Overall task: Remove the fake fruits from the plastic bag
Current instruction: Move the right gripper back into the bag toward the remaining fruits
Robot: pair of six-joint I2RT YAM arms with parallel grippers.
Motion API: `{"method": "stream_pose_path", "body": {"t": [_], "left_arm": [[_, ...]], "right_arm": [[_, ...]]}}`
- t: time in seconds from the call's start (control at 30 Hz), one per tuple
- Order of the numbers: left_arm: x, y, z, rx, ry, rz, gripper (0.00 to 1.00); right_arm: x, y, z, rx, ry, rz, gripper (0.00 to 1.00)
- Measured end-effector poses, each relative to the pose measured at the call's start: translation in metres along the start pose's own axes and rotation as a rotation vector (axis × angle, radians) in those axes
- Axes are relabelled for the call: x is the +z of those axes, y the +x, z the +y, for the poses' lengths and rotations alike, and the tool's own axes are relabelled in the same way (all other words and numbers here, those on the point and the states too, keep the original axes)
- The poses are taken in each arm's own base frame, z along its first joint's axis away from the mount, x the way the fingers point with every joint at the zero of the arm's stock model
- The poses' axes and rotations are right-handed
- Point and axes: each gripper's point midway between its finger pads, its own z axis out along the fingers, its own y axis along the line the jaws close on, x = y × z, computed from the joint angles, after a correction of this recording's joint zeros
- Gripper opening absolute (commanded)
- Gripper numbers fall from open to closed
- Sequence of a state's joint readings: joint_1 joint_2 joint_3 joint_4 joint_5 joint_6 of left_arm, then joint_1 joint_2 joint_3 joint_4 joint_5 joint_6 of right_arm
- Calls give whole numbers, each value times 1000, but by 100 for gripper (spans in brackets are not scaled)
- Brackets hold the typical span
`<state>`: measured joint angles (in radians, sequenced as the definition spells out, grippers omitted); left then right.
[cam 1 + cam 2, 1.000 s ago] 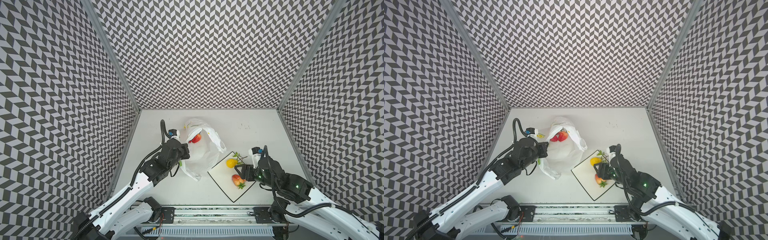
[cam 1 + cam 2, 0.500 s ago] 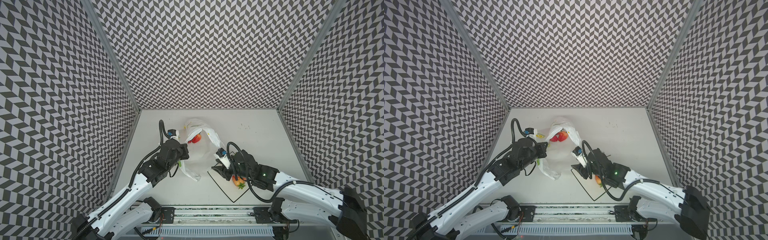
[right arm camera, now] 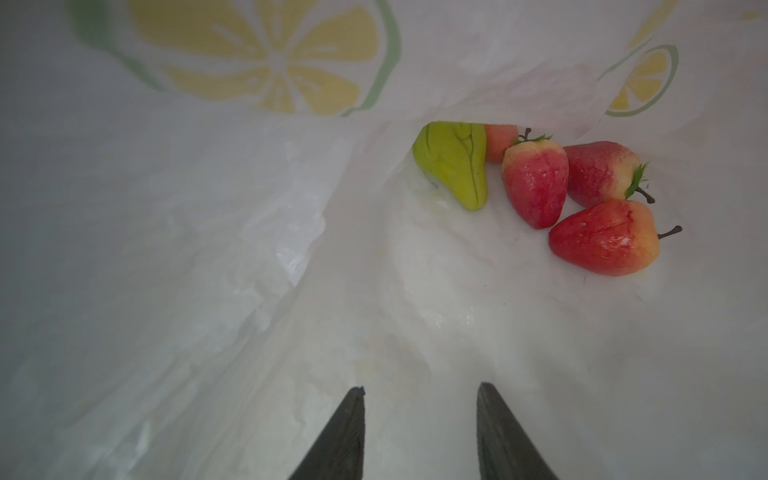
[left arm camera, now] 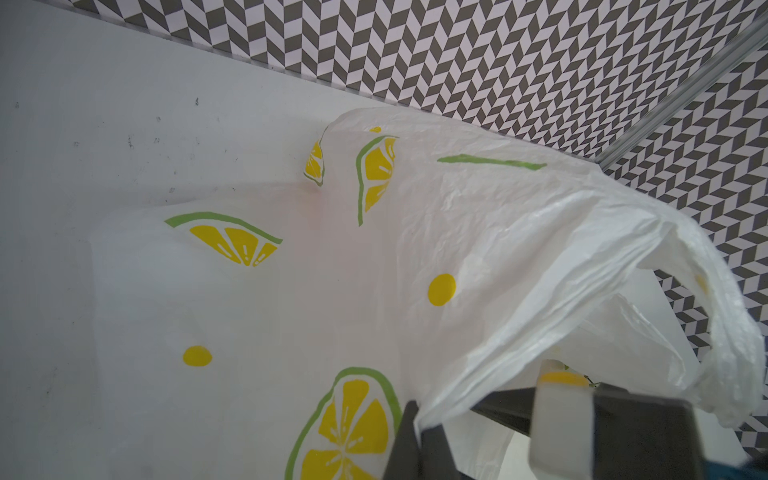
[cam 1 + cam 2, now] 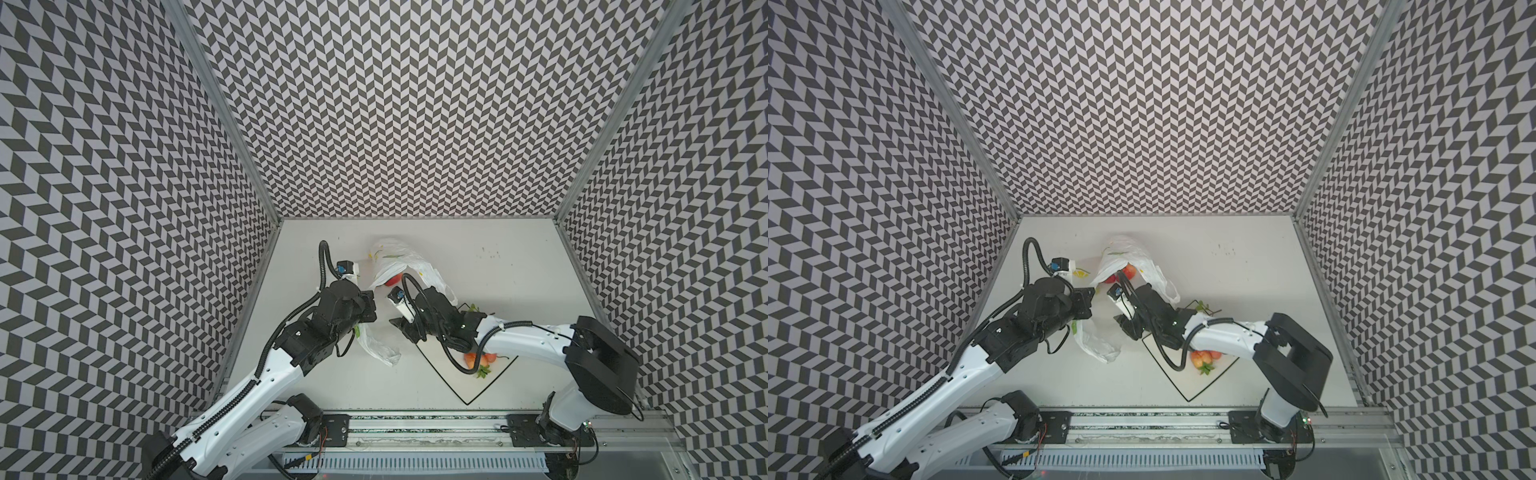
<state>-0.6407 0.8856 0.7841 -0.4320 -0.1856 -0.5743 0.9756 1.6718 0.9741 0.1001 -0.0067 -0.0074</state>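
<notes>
The plastic bag (image 5: 397, 255) lies crumpled at mid-table, white with printed lemon slices. My left gripper (image 4: 419, 417) is shut on a bunched edge of the bag (image 4: 478, 266) and holds its mouth up. In the right wrist view my right gripper (image 3: 419, 392) stands open and empty at the mouth. Ahead of it inside the bag (image 3: 208, 249) lie fake fruits: a green pear (image 3: 455, 164) and three red strawberries (image 3: 536, 183), with a further red piece partly hidden behind the pear. In both top views a red fruit (image 5: 392, 279) (image 5: 1128, 271) shows in the opening.
A white square plate (image 5: 467, 392) with a black rim lies to the right of the bag, under my right arm. A strawberry (image 5: 478, 360) rests on it, and green leaves (image 5: 473, 308) stick out past the arm. Patterned walls close three sides.
My right arm has swung left from over the plate to the bag's mouth, and its jaws have narrowed somewhat. The left gripper has kept its hold on the bag.
</notes>
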Motion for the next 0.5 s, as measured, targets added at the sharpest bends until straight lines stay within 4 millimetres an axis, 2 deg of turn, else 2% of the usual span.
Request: {"method": "stream_pose_path", "body": {"t": [0.13,0.27,0.37,0.5], "left_arm": [[-6,-5,-2,-10,14,-21,0],[-9,-5,-2,-20,22,-20,0],[-9,-4,-3,-27,24,-19,0],[-9,-4,-3,-28,26,-16,0]], "right_arm": [[30,-3,-12,227,45,19,46],[54,3,-29,461,104,38,49],[63,10,-44,612,140,44,53],[72,9,-59,755,161,30,58]]}}
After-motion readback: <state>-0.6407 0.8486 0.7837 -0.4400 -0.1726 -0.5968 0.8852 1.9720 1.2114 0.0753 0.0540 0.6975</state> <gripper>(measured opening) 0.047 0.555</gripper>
